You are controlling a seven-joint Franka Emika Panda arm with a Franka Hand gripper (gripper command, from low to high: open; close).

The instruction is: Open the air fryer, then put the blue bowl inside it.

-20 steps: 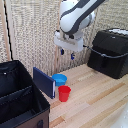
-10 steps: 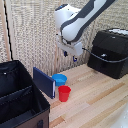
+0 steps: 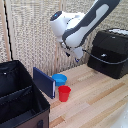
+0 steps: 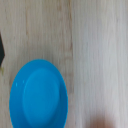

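Note:
The air fryer (image 3: 111, 52) is a black box at the exterior view's right, on the wooden table; its handle is too blurred to pick out. The blue bowl (image 3: 60, 79) sits on the table between the dark blue panel and the red cup, and it also shows in the wrist view (image 4: 39, 95), empty and upright. My gripper (image 3: 77, 56) hangs from the white arm in the air, above the table, between the bowl and the air fryer and touching neither. Its fingers are too small and blurred to read, and none show in the wrist view.
A red cup (image 3: 64, 93) stands just in front of the bowl. A dark blue flat panel (image 3: 44, 81) leans beside a black fabric bin (image 3: 20, 100) at the exterior view's left. A wicker-like screen (image 3: 35, 35) backs the table.
The arm has swung toward the exterior view's right, closer to the air fryer, and the gripper sits a little lower. The bowl, cup and air fryer have not moved.

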